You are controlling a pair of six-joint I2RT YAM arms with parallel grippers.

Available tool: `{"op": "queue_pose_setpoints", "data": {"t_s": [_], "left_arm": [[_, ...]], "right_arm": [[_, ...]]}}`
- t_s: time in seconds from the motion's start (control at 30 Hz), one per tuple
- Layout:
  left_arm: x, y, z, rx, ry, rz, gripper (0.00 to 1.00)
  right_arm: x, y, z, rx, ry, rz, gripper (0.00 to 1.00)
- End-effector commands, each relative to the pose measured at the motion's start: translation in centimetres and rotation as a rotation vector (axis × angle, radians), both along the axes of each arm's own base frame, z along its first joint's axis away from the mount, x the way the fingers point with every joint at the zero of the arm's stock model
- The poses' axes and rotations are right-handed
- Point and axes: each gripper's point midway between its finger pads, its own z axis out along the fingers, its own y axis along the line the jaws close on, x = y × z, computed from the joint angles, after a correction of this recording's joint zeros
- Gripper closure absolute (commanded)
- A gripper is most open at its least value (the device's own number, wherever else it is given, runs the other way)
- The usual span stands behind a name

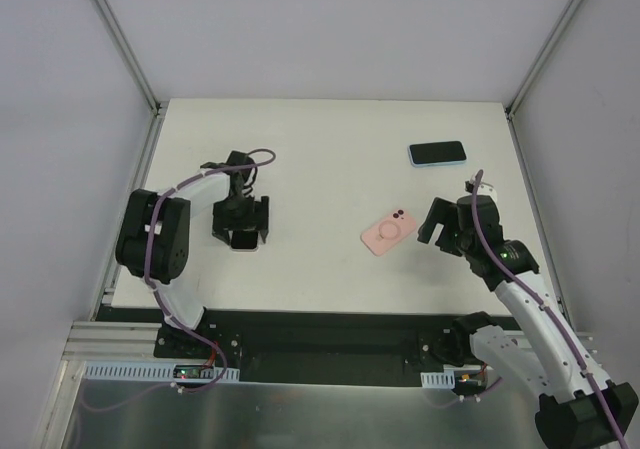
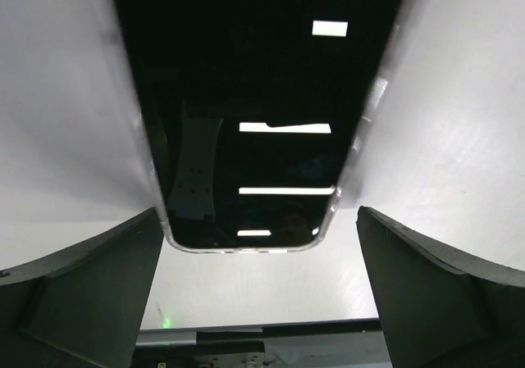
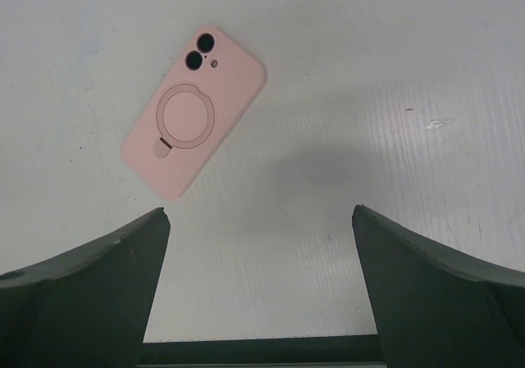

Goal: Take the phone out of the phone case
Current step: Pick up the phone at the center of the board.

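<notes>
The left tool, jaws wide apart, hangs over a dark-screened phone well left of the pink phone case. The right tool, also spread and empty, sits just right of it. The case lies back-up with lenses showing, so extraction looks unstarted. Next: close the left jaws on the dark-screened phone. A blue-edged phone lies beyond, out of the way.
</notes>
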Motion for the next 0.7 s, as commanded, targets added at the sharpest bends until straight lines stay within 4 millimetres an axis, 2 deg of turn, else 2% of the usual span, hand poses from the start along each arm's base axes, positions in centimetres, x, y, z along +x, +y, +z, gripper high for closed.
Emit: {"op": "queue_pose_setpoints", "data": {"t_s": [0.0, 0.1, 0.2, 0.23, 0.27, 0.43, 0.67], "left_arm": [[-1.0, -5.5, 0.1, -0.068, 0.037, -0.097, 0.01], [-0.3, -5.6, 0.1, -0.024, 0.02, -0.075, 0.01], [0.4, -4.0, 0.2, 0.072, -0.018, -0.026, 0.01], [0.8, -2.9, 0.3, 0.136, -0.038, -0.01, 0.01], [0.9, -2.8, 0.5, 0.147, -0.043, 0.014, 0.01], [2.0, -2.6, 0.4, 0.184, -0.052, 0.081, 0.01], [5.4, -2.3, -0.1, 0.164, -0.049, 0.197, 0.01]], "right_arm": [[-0.3, -0.1, 0.1, 0.008, -0.01, -0.019, 0.04], [-0.6, -0.2, 0.3, 0.005, -0.007, -0.016, 0.04], [-1.1, -0.5, 0.4, -0.002, -0.015, -0.015, 0.04], [-1.2, -0.8, 0.5, -0.006, -0.023, -0.022, 0.04], [-1.5, -0.9, 0.1, -0.013, -0.015, -0.024, 0.04], [-1.7, -1.0, -0.2, -0.007, -0.01, -0.029, 0.04], [-2.1, -1.0, 0.2, -0.005, -0.008, -0.029, 0.04]]}}
